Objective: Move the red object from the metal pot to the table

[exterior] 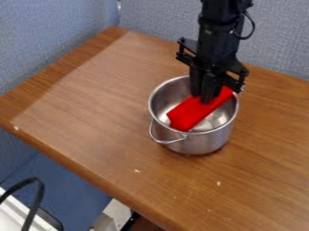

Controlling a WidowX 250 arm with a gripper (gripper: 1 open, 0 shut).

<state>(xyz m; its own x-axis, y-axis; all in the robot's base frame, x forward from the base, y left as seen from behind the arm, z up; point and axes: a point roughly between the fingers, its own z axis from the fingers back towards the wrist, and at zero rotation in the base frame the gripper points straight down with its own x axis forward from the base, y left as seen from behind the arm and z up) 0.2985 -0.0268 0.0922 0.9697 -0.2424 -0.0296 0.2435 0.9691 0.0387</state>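
Observation:
The red object (189, 113) leans inside the metal pot (183, 141), its lower end near the pot's left wall and its upper end raised toward the back right rim. My gripper (211, 91) points straight down into the pot and is shut on the upper end of the red object. The fingertips show inside the pot against the red object. The pot stands on the brown wooden table (85, 99), right of the middle, with its wire handle (165, 138) facing the front.
A blue wall (72, 23) rises behind the table. The table's rounded front edge (72, 162) runs diagonally from the left to the bottom middle. A black cable (17, 195) arches over white equipment at the lower left.

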